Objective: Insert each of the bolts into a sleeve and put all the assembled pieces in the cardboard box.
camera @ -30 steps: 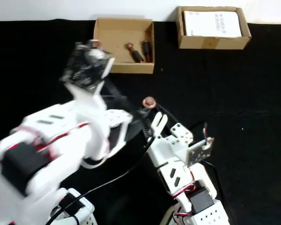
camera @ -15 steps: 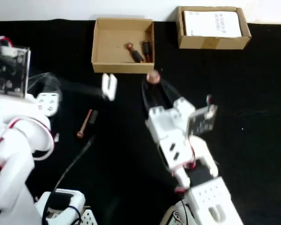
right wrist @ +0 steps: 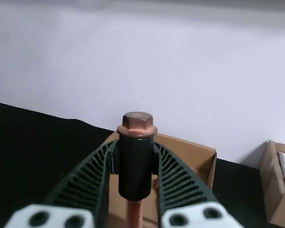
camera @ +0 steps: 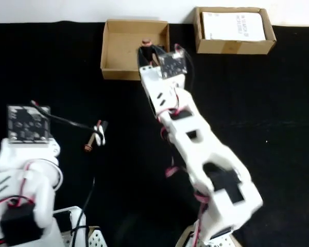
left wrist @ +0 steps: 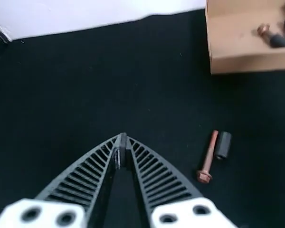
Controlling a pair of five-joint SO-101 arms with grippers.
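- Tabletop (camera: 257,103): black; carries everything listed.
- Cardboard box (camera: 121,74): at the far edge. Assembled pieces (left wrist: 277,40) lie inside (two, as far as can be told).
- Right hand (right wrist: 134,152): over the box, clamped on a sleeve (right wrist: 133,171) with its bolt (right wrist: 137,122) upright. Risk: only the sleeve is gripped, so the bolt may slip out. Letting go near the rim may also bounce the piece outside.
- Left hand (left wrist: 121,138): closed and empty, near the loose bolt (left wrist: 207,159) and loose sleeve (left wrist: 223,145). Risk: a nudge could roll either.

The high camera looks down over the table (camera: 257,103) from the arms' side, toward the far wall (camera: 41,10). The left wrist camera tilts down, close, along the left gripper (left wrist: 121,142); the right one looks almost level along the right gripper (right wrist: 133,156) and its sleeved bolt (right wrist: 137,124) — all three share the cardboard box (camera: 124,49).
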